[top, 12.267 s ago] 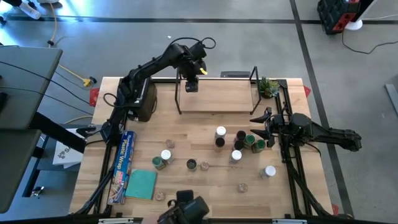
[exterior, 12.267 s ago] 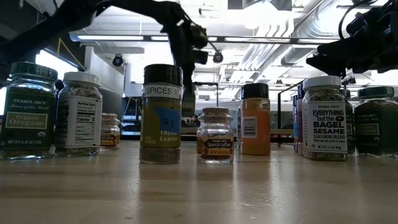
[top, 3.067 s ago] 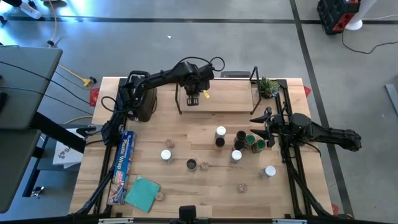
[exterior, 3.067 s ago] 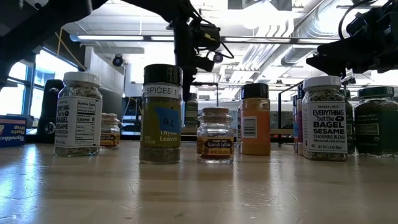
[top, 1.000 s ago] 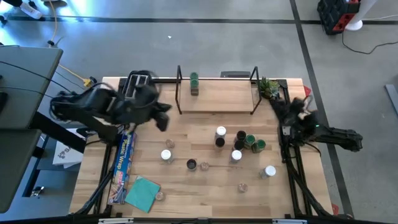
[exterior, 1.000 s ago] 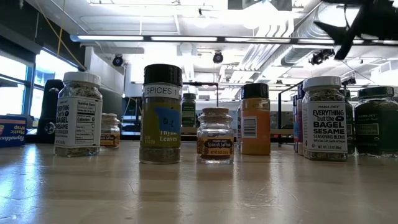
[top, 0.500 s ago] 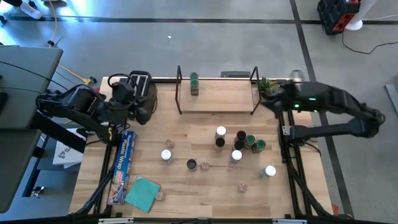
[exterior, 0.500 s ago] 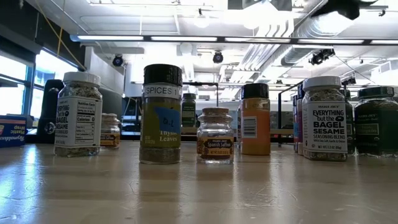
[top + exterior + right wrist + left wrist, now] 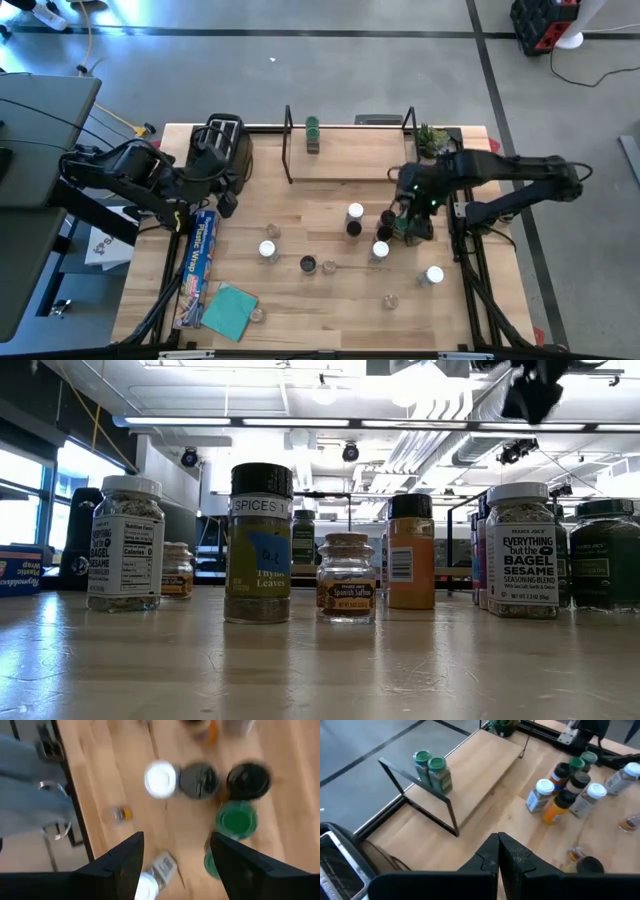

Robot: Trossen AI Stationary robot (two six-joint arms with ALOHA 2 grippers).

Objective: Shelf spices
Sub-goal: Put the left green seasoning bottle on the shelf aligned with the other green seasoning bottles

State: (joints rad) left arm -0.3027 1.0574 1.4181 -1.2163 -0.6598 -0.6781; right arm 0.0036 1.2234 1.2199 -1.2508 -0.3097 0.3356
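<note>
The light-wood shelf stands at the table's far edge with two green-topped spice jars on its left end; they also show in the left wrist view. A cluster of jars with white, black and green tops stands on the table right of centre. My right gripper hangs open above this cluster, and its wrist view looks down on a white top, a grey top and a green top. My left gripper is shut and empty near the toaster.
A black-and-silver toaster stands at the far left. A blue wrap box and a teal cloth lie at the near left. A small potted plant stands right of the shelf. Several loose jars stand across the middle.
My right arm has risen a little and turned its gripper down over the jar cluster. My left arm has drawn back toward the table's left edge, beside the toaster. A green-topped jar has moved from the table to the shelf.
</note>
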